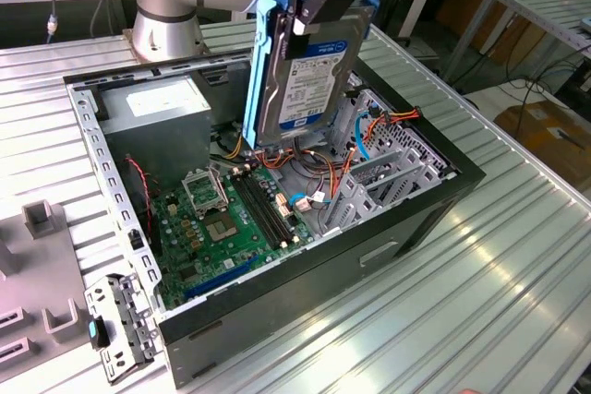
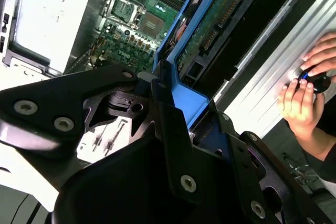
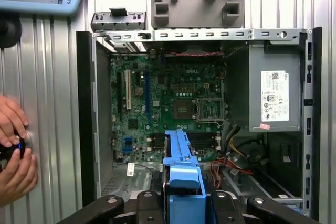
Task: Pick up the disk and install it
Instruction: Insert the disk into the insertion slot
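The disk (image 1: 309, 80), a silver-grey hard drive with a white and blue label and blue side rails, hangs on edge above the open computer case (image 1: 120, 228). My gripper (image 1: 309, 2) is shut on its upper end, its black fingers clamping the blue rail. In the second wrist view the disk (image 2: 210, 24) shows its green circuit side, running away from the gripper (image 2: 168, 103) toward the case. In the first wrist view the disk's blue rail (image 3: 181, 166) sticks out from the gripper (image 3: 181, 203) over the motherboard (image 3: 168, 103).
Inside the case sit a grey power supply box (image 1: 152, 108) with a white sticker, a green motherboard (image 1: 226, 219), loose cables (image 1: 314, 168) and a metal drive cage (image 1: 388, 168). A person's hands (image 3: 13, 150) rest on the ribbed table beside the case. Grey fixtures (image 1: 42, 219) lie at the exterior view's left.
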